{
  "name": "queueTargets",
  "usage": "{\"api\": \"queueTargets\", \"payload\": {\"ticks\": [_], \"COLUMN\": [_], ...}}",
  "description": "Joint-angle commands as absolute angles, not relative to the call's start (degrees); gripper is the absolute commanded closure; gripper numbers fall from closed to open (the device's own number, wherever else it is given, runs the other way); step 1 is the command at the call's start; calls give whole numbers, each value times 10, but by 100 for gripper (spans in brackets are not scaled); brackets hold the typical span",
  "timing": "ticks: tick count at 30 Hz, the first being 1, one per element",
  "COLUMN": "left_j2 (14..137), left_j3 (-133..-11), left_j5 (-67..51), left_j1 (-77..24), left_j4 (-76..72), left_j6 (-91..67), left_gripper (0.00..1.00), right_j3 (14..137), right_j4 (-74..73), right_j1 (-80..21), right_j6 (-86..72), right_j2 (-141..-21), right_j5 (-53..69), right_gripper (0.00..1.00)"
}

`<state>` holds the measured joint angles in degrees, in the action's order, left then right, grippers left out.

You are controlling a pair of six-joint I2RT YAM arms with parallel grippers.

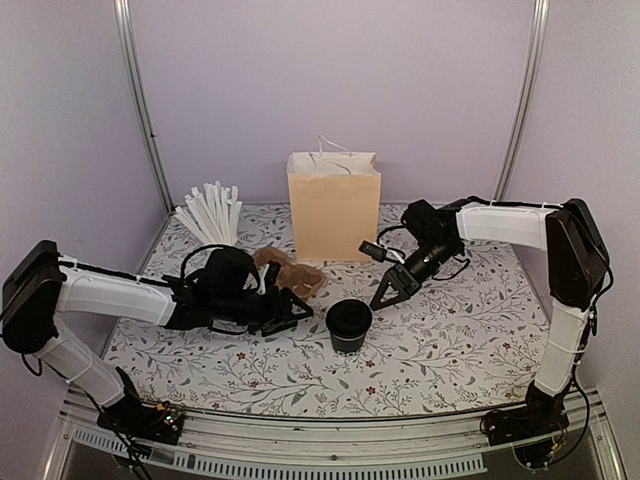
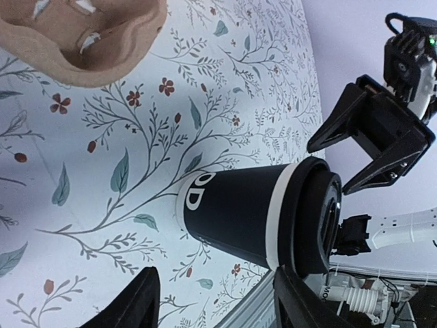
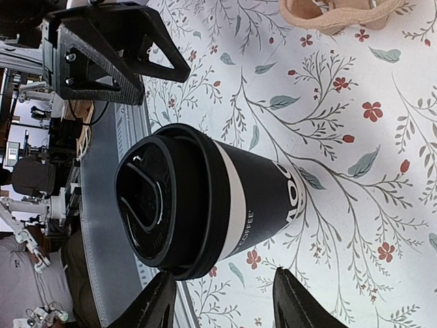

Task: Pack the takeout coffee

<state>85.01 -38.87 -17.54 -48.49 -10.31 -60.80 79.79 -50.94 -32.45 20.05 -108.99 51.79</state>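
Observation:
The takeout coffee is a black paper cup with a white band under its black lid. It stands upright on the floral table mat, lid on. My left gripper sits just left of it, open and apart from the cup. My right gripper hangs to its upper right, also open and empty. In the left wrist view the cup lies ahead of my open left gripper, with the right gripper beyond. In the right wrist view the cup lies ahead of my open right gripper.
A tan paper bag with white handles stands open at the back centre. The brown pulp cup carrier lies between bag and left arm. A loose bundle of white sticks is at the back left. The table's metal front edge is near.

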Motion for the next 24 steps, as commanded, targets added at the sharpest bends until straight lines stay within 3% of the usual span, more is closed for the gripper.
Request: {"api": "queueTargets", "payload": {"ticks": [1, 24], "left_j2": [867, 944], "left_j3": [-405, -429], "left_j5": [-194, -232], "left_j1": [-501, -510], "left_j4": [-162, -195], "left_j6": [-628, -619], "left_gripper": [43, 47], "right_j3": [808, 805], "right_j4": [-506, -509], "right_j1": [-325, -326], "right_j6": [195, 201], "right_j2": [-1110, -1138], "right_j5": [547, 577], "right_gripper": [51, 53]}}
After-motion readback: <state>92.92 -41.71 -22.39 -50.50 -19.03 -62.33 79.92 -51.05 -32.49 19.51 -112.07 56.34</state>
